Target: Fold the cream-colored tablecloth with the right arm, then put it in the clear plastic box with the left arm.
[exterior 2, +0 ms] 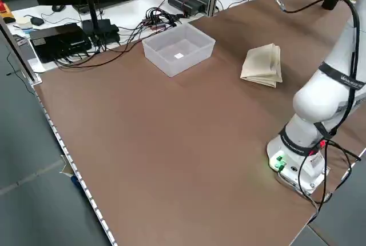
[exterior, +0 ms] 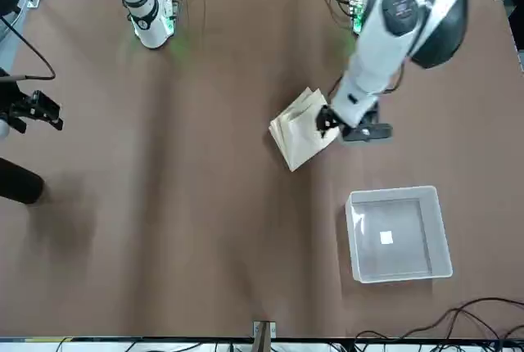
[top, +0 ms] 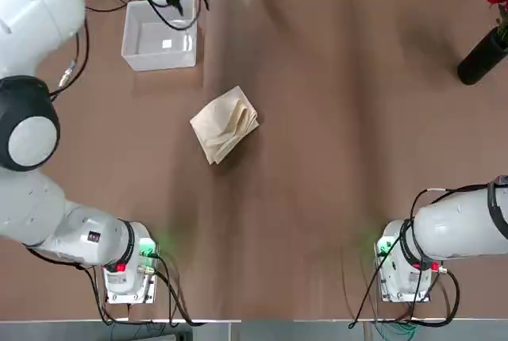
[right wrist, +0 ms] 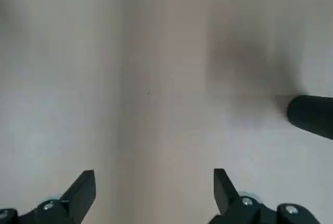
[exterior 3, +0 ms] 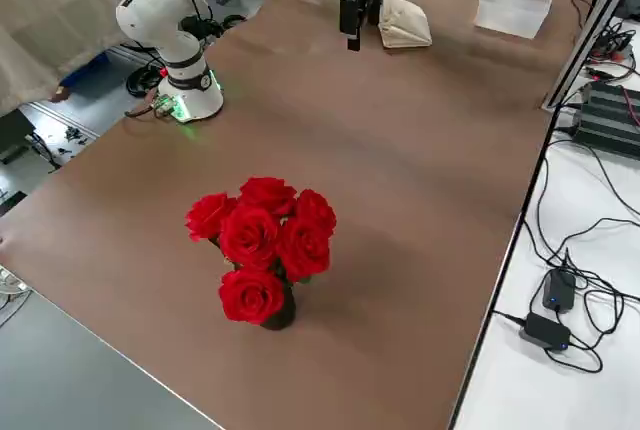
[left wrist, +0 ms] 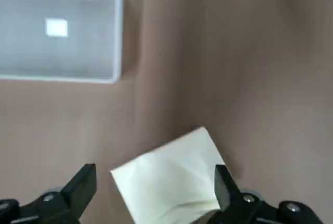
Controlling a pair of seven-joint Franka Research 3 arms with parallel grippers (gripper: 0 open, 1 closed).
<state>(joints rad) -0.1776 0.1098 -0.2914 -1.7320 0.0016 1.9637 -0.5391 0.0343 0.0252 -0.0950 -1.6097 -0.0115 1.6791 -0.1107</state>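
My left two-finger black gripper (left wrist: 156,193), fingers spread and holding nothing, is above the table near the folded cream-beige fabric tablecloth (top: 225,124). The cloth lies left of centre, nearer me than the clear plastic box (top: 159,34). Expect a light, limp, non-fragile load whose layers may slip apart. Grip across the full stack, mid-bundle. My right black gripper (right wrist: 155,195) idles open over the table's right side.
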